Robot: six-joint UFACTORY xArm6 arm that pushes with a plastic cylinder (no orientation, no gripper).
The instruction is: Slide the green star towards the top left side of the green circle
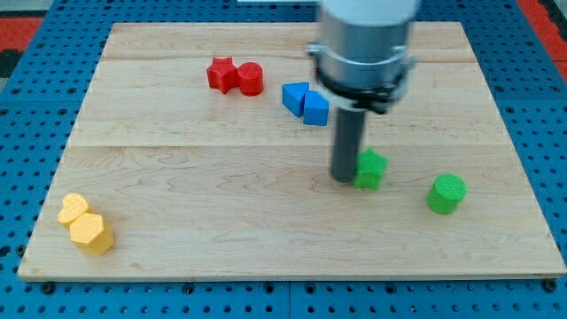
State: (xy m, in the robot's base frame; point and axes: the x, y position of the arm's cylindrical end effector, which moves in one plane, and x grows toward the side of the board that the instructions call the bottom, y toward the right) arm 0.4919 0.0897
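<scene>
The green star (373, 168) lies on the wooden board, right of centre. The green circle (446, 194) stands to its right and slightly lower, a short gap away. My tip (344, 178) is at the star's left side, touching or nearly touching it. The rod rises from there to the arm's grey body at the view's top.
A red star (221, 73) and a red circle (251, 79) sit together at the upper left. Two blue blocks (304, 102) lie just left of my rod's upper part. Two yellow blocks (85, 224) sit at the lower left corner. The board's edge (283, 280) runs along the bottom.
</scene>
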